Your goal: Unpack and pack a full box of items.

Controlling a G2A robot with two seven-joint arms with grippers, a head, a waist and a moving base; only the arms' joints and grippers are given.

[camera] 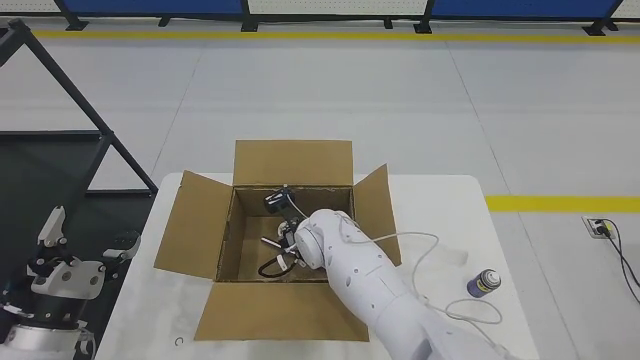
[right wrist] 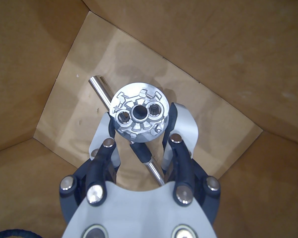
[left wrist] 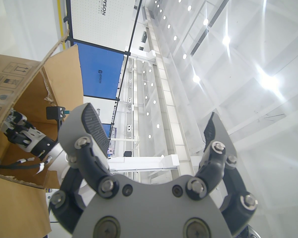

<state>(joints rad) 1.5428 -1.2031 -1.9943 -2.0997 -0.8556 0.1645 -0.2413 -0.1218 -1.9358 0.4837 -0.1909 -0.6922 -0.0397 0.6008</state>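
Cardboard-brown open box sitting on white surface, flaps folded out. Right hand down inside it, clamped snug on a round silver metal disc with cut-outs, fingers pressed against both sides. Shiny chrome rod crossing behind the disc, low over the box floor; can't tell if touching it. Left hand off beside the box, pointing up, spread wide, gripping nothing. Blue spray can standing well apart from the box.
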